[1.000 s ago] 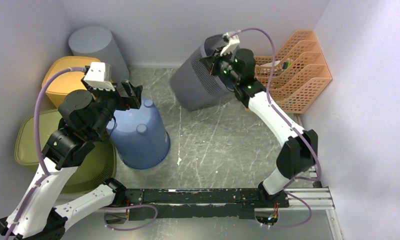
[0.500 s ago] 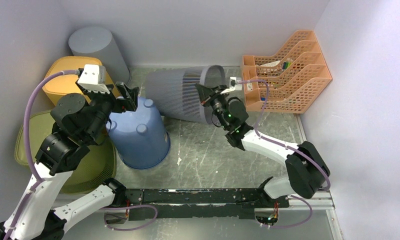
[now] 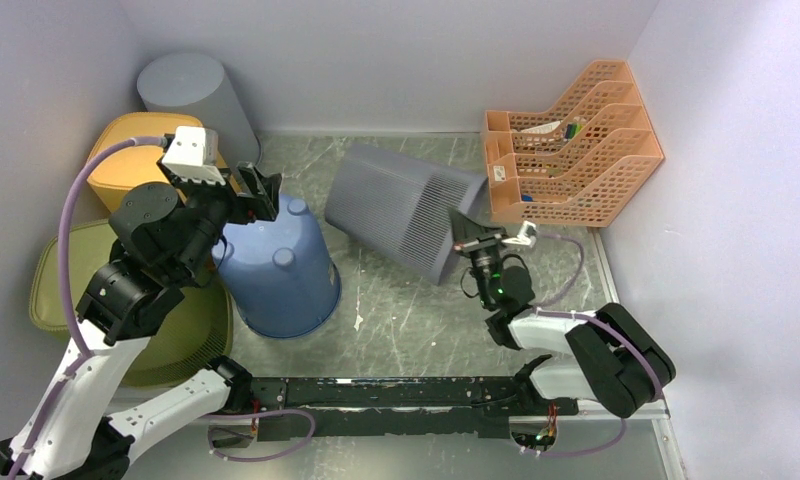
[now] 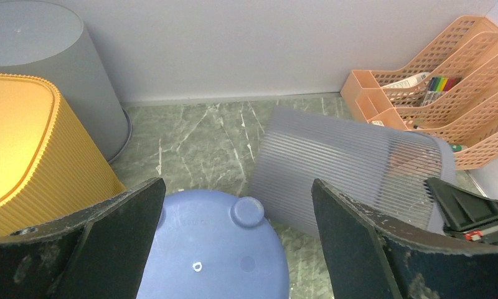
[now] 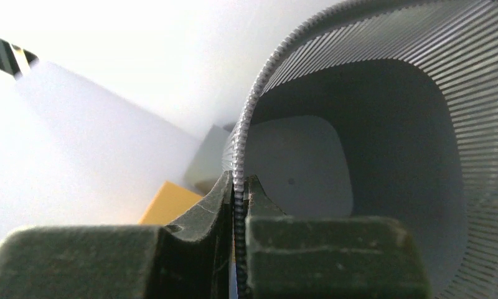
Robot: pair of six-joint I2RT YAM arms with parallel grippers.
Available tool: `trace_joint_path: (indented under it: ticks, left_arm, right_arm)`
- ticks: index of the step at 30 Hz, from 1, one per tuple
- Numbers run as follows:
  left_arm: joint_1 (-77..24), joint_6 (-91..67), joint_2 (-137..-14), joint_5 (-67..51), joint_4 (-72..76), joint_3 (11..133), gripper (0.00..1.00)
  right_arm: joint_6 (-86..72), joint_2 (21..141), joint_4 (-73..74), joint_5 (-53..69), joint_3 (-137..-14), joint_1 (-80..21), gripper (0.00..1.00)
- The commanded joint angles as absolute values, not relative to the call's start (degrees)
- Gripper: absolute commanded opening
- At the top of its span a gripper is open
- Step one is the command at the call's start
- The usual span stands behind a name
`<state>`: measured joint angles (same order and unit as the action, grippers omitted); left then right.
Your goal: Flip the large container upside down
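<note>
On the marbled table (image 3: pixel 416 300) the grey ribbed bin (image 3: pixel 401 205) lies tipped on its side in the middle, base toward the far left and open mouth toward the near right (not upside down yet). An orange file rack (image 3: pixel 576 150) sits at the far right. Just left of the bin a blue bucket (image 3: pixel 281 270) stands bottom up. The left gripper (image 3: pixel 261 190) hangs over the bucket, jaws spread wide, holding nothing. The right gripper (image 5: pixel 237 187) is pinched tight on the bin's rim.

Green marbled table (image 3: pixel 416 300) carries ribbed container (image 3: pixel 396 205), blue bucket (image 3: pixel 281 270), orange rack (image 3: pixel 576 150).
</note>
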<state>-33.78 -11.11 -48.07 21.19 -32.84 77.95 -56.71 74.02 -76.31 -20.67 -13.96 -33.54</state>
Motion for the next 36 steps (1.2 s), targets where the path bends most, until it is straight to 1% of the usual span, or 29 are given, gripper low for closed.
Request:
trace_joint_path:
  ticks: [1,6,8,10,12,15,19,24,32,36]
  left_arm:
    - [-33.55,-10.75,-48.69,20.36,-32.05,77.5,1.0]
    - [-33.57,-10.55,-49.92,20.41,-31.48,77.09,1.0]
    - [-33.57,-10.46,-50.43,20.43,-31.11,77.08,1.0]
    - [-33.57,-10.52,-50.95,20.25,-30.66,77.15,1.0]
    - [-33.57,-10.59,-51.48,20.19,-30.57,77.47,1.0]
    - [-33.57,-10.5,-51.92,20.19,-30.68,77.93,1.0]
    - [-33.57,-9.88,-52.17,20.66,-30.78,78.47,1.0]
    - [-33.53,-8.61,-53.62,21.05,-31.51,81.17,1.0]
    - [-33.57,-7.66,-53.55,22.35,-32.35,81.93,1.0]
    - [-33.53,-7.0,-54.04,22.75,-32.82,82.88,1.0]
  right_arm:
    - [-67.8,76.72,-80.26,-21.65,-3.59,-25.07,0.0]
    - [-73.62,79.47,-86.85,-16.64,4.82,-16.59,0.0]
    - [-74.39,82.01,-91.17,-12.36,5.54,-13.21,0.0]
    - [-75.32,86.01,-97.7,-8.39,4.46,-12.46,0.0]
    - [-78.85,91.34,-103.93,-4.83,1.85,-12.43,0.0]
    - [-83.75,95.62,-104.5,-0.5,-3.96,-13.27,0.0]
    - [-81.86,93.75,-104.55,-1.41,-9.02,-14.71,0.0]
    - [-81.78,92.32,-104.51,-2.11,-18.75,-15.29,0.0]
    - [-85.21,98.41,-104.66,-6.95,-30.72,-17.51,0.0]
    - [-86.21,100.86,-104.76,-7.03,-35.94,-18.69,0.0]
